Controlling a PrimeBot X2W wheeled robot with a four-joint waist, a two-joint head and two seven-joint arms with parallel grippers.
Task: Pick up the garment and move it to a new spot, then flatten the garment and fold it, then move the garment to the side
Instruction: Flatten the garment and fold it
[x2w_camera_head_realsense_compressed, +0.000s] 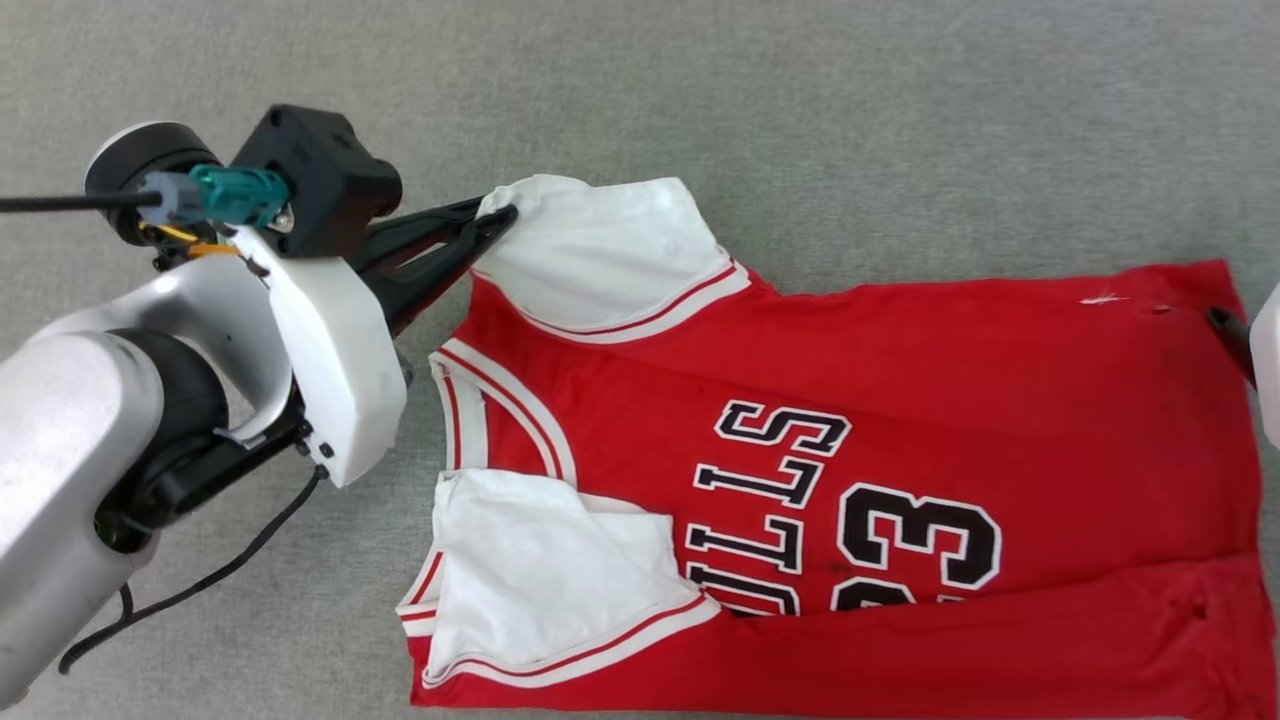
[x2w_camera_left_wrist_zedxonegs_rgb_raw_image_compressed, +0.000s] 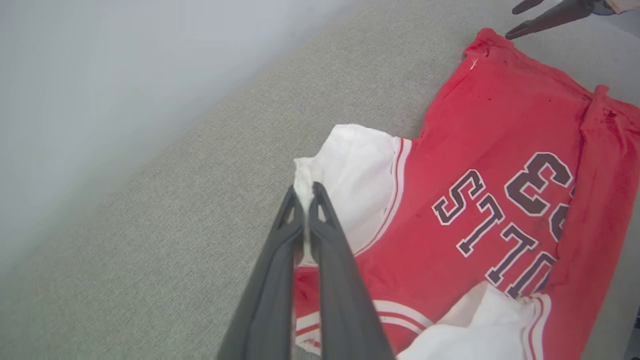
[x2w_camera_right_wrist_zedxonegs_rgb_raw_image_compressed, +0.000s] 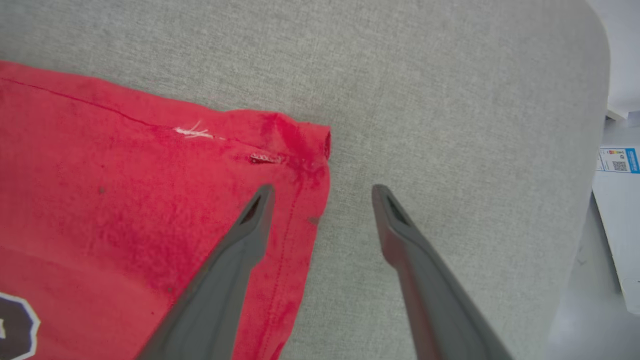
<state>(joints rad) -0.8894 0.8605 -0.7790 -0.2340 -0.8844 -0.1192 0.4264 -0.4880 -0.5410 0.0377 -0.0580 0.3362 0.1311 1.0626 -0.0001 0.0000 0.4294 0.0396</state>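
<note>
The jersey is lying front up, mostly spread, on the grey fabric surface, with its near long edge folded over. The left gripper is pinching the edge of the far white sleeve, jaws pressed together on the cloth. The right gripper is standing wide apart at the hem corner, one finger over the red cloth and the other over the grey fabric, holding nothing.

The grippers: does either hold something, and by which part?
The left gripper pinches the jersey by the edge of one white sleeve panel. The right gripper is open, holding nothing.
</note>
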